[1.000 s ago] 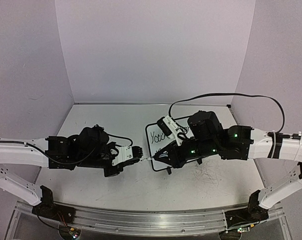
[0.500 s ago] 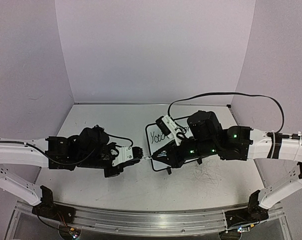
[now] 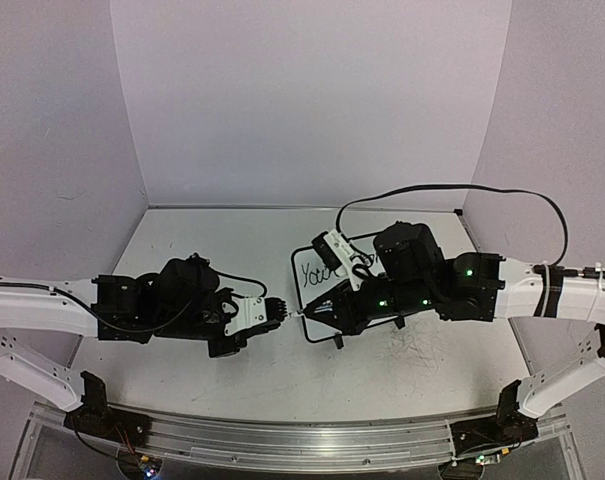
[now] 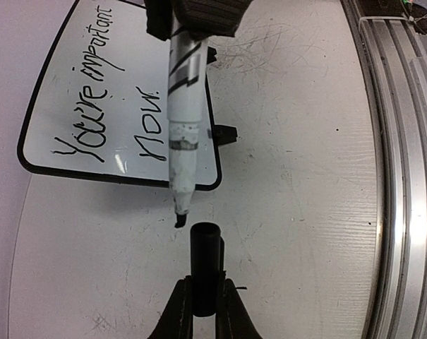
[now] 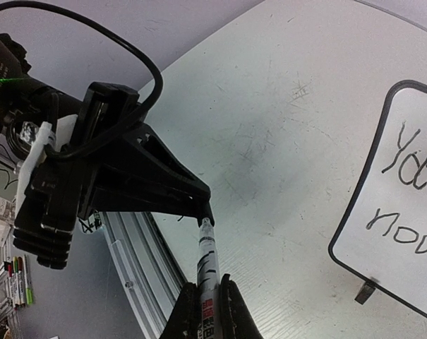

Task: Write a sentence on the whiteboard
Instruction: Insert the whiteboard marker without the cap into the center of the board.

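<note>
The whiteboard [image 3: 310, 275] lies flat at the table's centre, black-framed, with "You're important now." handwritten on it [image 4: 72, 106] [image 5: 404, 212]. My right gripper [image 5: 207, 281] is shut on a white marker [image 5: 207, 251] whose bare black tip points left. My left gripper [image 4: 207, 280] is shut on the marker's black cap [image 4: 205, 258], open end facing the tip. In the left wrist view the marker [image 4: 183, 120] ends just short of the cap's mouth, slightly to one side and not inside it. The two grippers [image 3: 279, 312] [image 3: 320, 310] meet in front of the board's near left corner.
An aluminium rail [image 3: 282, 440] runs along the near table edge. A black cable [image 3: 452, 190] loops over the right arm. Pale walls enclose the table on three sides. The tabletop [image 3: 412, 350] right of the board is scuffed with ink marks.
The right gripper with the marker has crept slightly left toward the cap. The left arm holds nearly still.
</note>
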You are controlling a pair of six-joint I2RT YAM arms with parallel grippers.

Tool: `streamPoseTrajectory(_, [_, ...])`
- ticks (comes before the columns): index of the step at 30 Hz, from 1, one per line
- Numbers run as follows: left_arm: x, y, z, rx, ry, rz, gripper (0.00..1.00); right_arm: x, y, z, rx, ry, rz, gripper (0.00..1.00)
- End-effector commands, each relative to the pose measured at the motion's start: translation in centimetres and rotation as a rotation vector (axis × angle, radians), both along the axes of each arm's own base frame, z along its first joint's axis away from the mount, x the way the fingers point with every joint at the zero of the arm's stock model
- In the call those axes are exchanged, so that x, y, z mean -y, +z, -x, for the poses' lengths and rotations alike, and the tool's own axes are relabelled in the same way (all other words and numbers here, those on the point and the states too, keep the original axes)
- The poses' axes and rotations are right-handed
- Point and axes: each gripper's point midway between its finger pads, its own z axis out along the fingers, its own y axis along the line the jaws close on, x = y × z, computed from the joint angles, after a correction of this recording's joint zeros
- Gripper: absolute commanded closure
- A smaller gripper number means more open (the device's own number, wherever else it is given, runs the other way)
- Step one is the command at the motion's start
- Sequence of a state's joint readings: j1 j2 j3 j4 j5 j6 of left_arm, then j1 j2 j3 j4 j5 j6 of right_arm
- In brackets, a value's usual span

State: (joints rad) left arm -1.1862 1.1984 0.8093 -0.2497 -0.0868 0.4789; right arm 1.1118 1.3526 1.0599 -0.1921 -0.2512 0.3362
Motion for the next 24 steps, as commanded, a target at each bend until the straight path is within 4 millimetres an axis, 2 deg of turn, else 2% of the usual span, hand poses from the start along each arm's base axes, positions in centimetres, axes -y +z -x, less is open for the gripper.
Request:
streamPoseTrajectory(1, [0.4, 1.2, -0.3, 0.036, -0.001, 0.032, 1.00, 0.2, 1.9, 0.0, 0.028, -0.016, -0.054, 1.00])
streamPoseTrajectory(10, [0.4, 1.4, -0.3, 0.039, 0.002, 0.038, 1.00, -0.5, 0.8, 0.2, 0.009, 0.005, -0.032, 1.00])
streamPoseTrajectory(24, [0.3, 1.6, -0.3, 0.044, 0.005, 0.043, 1.00, -0.2, -0.4, 0.3, -0.004, 0.001, 0.005, 1.00])
